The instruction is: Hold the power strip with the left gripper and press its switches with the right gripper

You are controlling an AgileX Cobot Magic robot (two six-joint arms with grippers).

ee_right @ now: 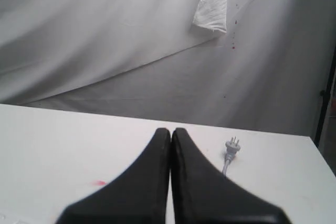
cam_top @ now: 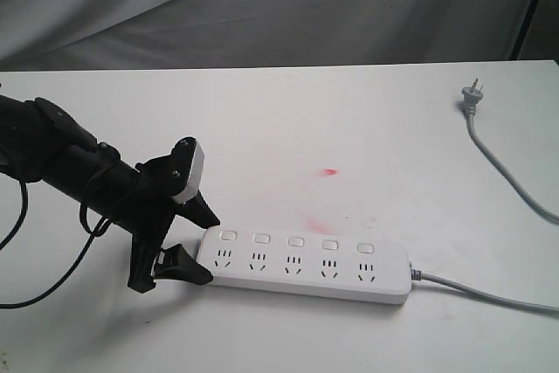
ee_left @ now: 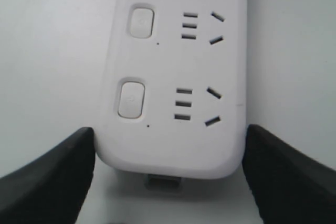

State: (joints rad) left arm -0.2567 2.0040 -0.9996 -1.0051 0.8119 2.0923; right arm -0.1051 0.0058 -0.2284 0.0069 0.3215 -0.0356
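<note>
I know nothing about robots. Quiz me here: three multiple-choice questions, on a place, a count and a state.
1. How many switches does the power strip carry? A three; B five; C seven.
2. Where does the grey plug lie? A at the right of the table, apart from the strip; B on the strip; C on the floor.
3. How do the right jaws stand? A wide open; B shut on the plug; C shut, empty.
Answers: B, five buttons in a row; A, plug near the table's right edge; C, fingers pressed together, nothing between.

White power strip (cam_top: 306, 264) and switches (cam_top: 295, 241), grey cord (cam_top: 489, 294) and plug (cam_top: 472, 93). Left gripper (cam_top: 208, 248) black, white block (cam_top: 192, 172); right gripper (ee_right: 171, 135) black. White table (cam_top: 349, 111), red smudge (cam_top: 329, 171).
</note>
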